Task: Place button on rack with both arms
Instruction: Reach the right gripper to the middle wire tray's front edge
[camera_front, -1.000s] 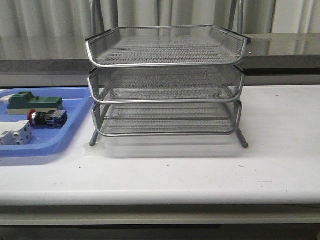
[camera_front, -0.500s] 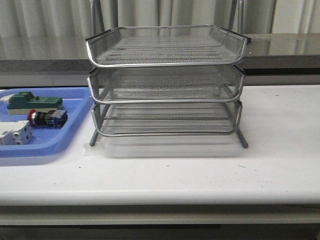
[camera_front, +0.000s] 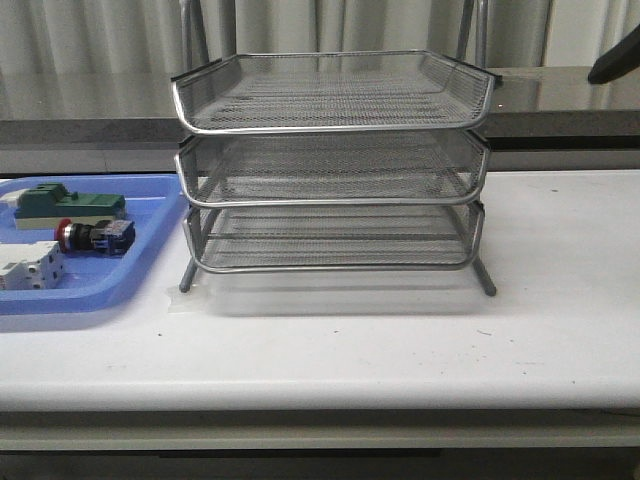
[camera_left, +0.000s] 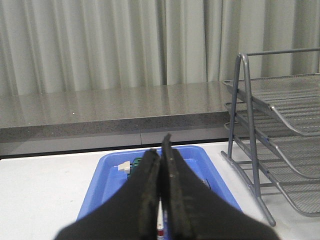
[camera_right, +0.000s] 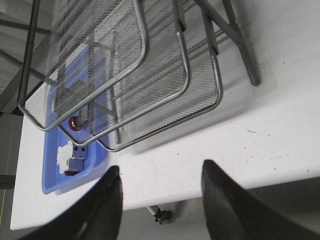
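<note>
The button (camera_front: 95, 236), red-capped with a blue rear block, lies in the blue tray (camera_front: 150, 250) left of the silver three-tier rack (camera_front: 330, 128). My left gripper (camera_left: 160, 150) points level toward that tray, shut with nothing held, and its fingers hide the button in the left wrist view. The rack (camera_left: 250, 100) stands to one side of it. My right gripper (camera_right: 161, 167) is open and empty, high over the table's front edge. From there I see the rack (camera_right: 185, 75) from above and the button's red cap (camera_right: 75, 123) through the mesh.
A green-and-cream block (camera_front: 70, 203) and a white breaker-like block (camera_front: 30, 270) share the blue tray (camera_right: 50, 170). A black part of the right arm (camera_front: 615, 65) shows at the front view's upper right. A grey ledge and curtains run behind the table.
A black part of the right arm has come into the front view's upper right corner. The rack, tray and button have not moved.
</note>
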